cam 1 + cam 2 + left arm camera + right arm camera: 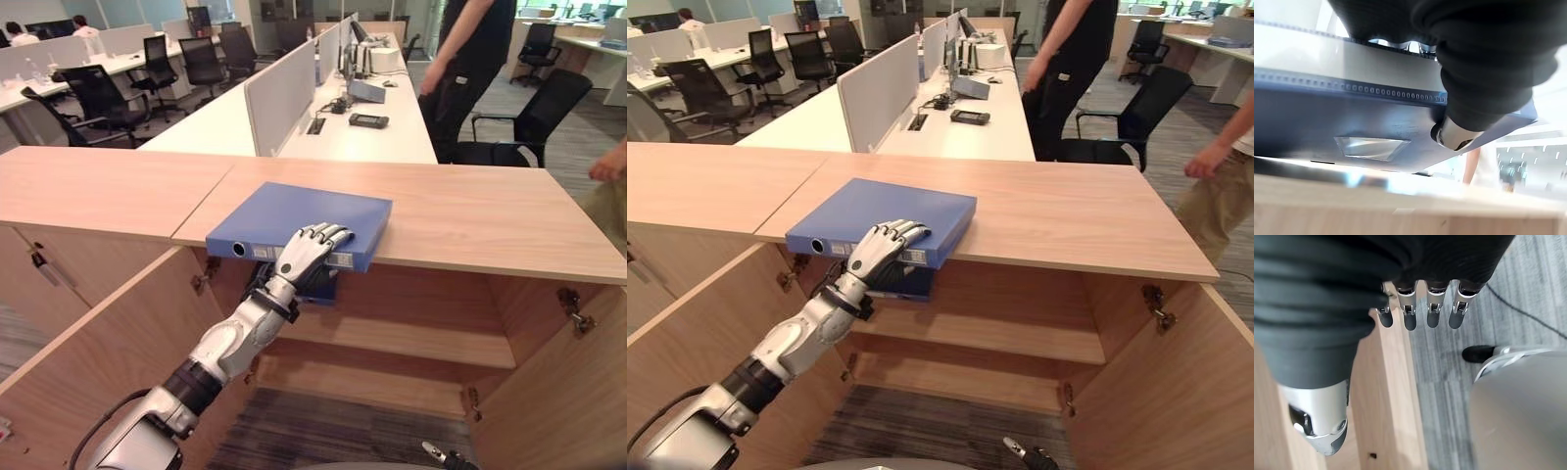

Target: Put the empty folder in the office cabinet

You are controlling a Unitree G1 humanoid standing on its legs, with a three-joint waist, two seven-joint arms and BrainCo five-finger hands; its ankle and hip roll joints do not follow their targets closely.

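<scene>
1. Folder [294, 221], blue, is held just above the cabinet top [470, 215] at the centre of the left eye view, its spine overhanging the front edge toward the lower frame.
2. Left hand [312, 247] comes up from the lower left and clasps that overhanging spine: fingers curl over the top cover, and in the left wrist view the thumb [1452, 137] presses the underside, so the hand is closed on the folder.
3. Long axis of the spine runs left to right along the cabinet's front edge; the folder stretches away from the hand toward the upper frame.
4. Open cabinet, with its shelf [411, 338], sits directly below the hand, lower centre of the frame, doors swung wide. The coming move likely means drawing the folder off the edge and lowering it.
5. Right hand [1420, 316] hangs by a cabinet door, fingers relaxed and empty, well apart from the folder; the left is nearer.
</scene>
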